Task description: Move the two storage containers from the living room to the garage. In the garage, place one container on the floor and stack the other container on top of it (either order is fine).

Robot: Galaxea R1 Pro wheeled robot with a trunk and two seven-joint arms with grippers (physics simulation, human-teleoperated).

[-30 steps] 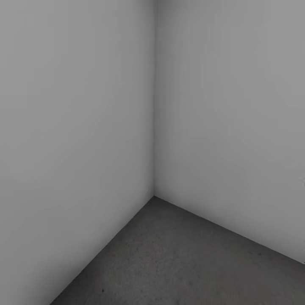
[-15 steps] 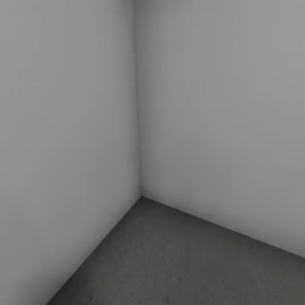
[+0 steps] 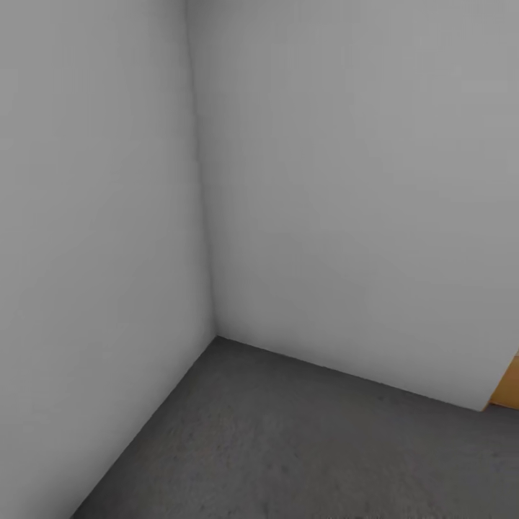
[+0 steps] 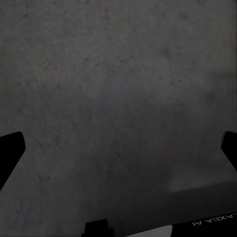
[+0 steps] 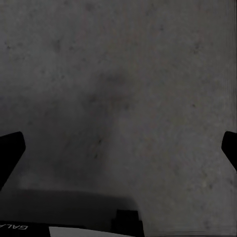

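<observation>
A bare garage corner: plain pale-grey walls [image 3: 346, 180] meeting the rough concrete floor [image 3: 303, 447].

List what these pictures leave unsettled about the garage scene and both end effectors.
- Orange-brown strip, head view: cut off by the right edge beyond the wall's end; what it is cannot be told.
- Left end effector, left wrist view: only the fingertips show over the concrete floor; nothing between them.
- Right end effector, right wrist view: likewise, fingertips cropped at the edges.

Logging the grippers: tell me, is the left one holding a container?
No. The left gripper is open, its fingers wide apart, with bare concrete floor between them.
</observation>
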